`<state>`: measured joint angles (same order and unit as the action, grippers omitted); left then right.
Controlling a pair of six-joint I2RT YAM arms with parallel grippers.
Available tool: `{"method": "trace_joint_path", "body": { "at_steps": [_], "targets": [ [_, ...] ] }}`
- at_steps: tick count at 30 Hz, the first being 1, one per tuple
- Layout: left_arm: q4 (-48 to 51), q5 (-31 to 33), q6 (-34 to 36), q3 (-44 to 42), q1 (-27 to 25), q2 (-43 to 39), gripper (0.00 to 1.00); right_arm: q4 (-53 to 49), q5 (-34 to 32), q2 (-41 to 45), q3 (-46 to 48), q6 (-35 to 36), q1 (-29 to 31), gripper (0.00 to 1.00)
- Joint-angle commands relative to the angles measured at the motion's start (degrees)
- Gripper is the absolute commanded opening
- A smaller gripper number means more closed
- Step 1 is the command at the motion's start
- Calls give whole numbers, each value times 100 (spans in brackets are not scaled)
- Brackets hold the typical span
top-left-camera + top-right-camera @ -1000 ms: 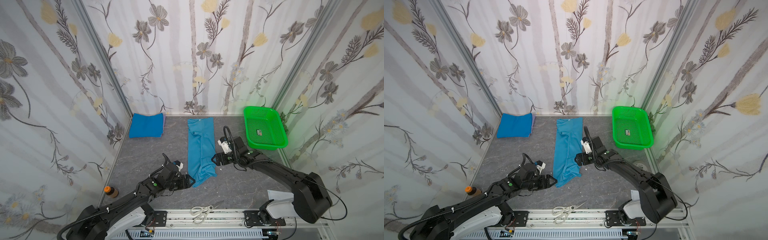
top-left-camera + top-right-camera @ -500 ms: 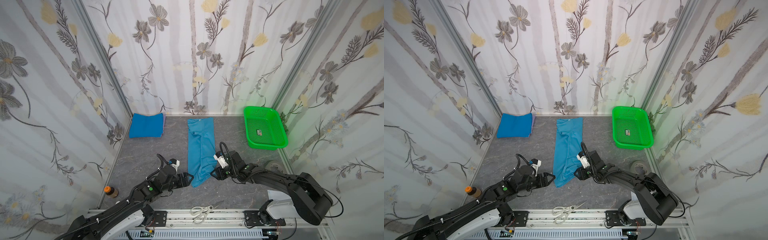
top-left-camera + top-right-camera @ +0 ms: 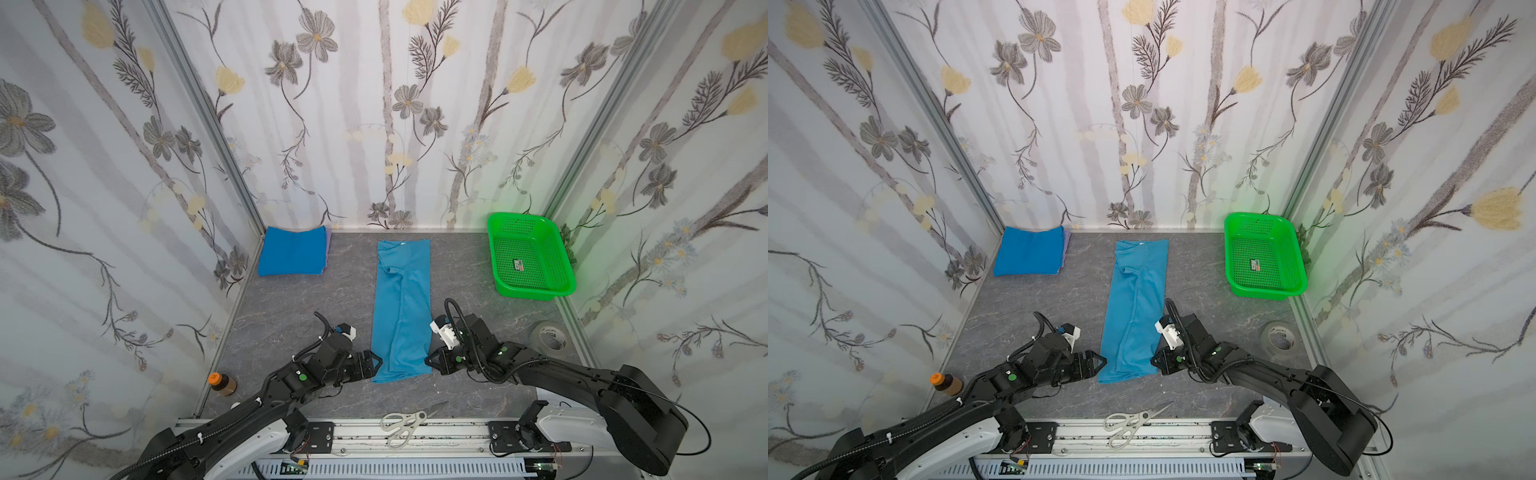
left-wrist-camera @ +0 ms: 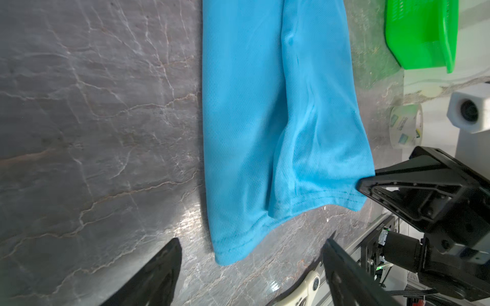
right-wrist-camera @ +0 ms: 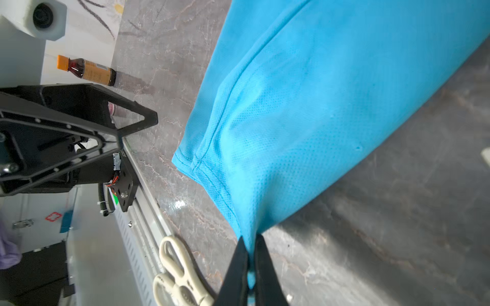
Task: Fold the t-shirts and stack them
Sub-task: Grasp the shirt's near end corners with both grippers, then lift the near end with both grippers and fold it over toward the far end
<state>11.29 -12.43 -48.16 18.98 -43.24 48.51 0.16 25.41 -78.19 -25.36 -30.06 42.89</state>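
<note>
Right tool [image 5: 249,239] slid to near hem, clamped on t-shirt [image 3: 402,307] corner | left tool [image 3: 377,362] apart, astride other corner, contact unclear

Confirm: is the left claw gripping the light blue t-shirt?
No, the left wrist view shows the left claw open, its jaws wide apart and clear of the light blue t-shirt's hem corner.

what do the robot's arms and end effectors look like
The left arm and right arm are black jointed links with white base shells. Each wrist carries a white camera block and a looping black cable, with a small green dot on the housing. The left end effector and right end effector have black triangular open-frame fingers tapering to thin tips.
</note>
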Motion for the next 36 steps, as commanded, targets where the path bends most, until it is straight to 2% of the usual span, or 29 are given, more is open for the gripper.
{"method": "trace_joint_path", "body": {
  "at_steps": [1, 3, 8, 10, 12, 14, 17, 22, 26, 32, 36],
  "targets": [
    [-154, -79, 138, 116, 0, 246, 84, -218, -232, 193, 190, -533, 8, 75],
    [-110, -51, 119, 81, 3, 290, 84, -202, -321, 238, 282, -561, 8, 83],
    [-53, -350, 39, -87, -16, 206, 79, -434, -594, 575, 196, -442, 101, 85],
    [144, -485, 62, -85, -41, 149, 78, -635, -751, 770, 215, -410, 104, 81],
    [329, -541, 45, -89, -69, 45, 78, -724, -608, 827, 253, -355, 105, 77],
    [411, -557, 35, -139, -87, -63, 77, -744, -549, 836, 310, -380, 265, 68],
    [268, -610, 4, -235, -79, -31, 73, -528, -411, 744, 434, -449, 395, 59],
    [-124, -768, -35, -272, -180, 474, 60, -245, -370, 494, 496, -598, 657, 55],
    [-139, -722, 2, -204, -200, 660, 46, -61, -340, 395, 568, -676, 738, 47],
    [-422, -726, -5, -263, -200, 878, 43, 167, -344, 255, 681, -781, 788, 41],
    [-650, -813, -24, -250, -202, 1165, 35, 276, -359, 144, 643, -789, 790, 36]
  ]
}}
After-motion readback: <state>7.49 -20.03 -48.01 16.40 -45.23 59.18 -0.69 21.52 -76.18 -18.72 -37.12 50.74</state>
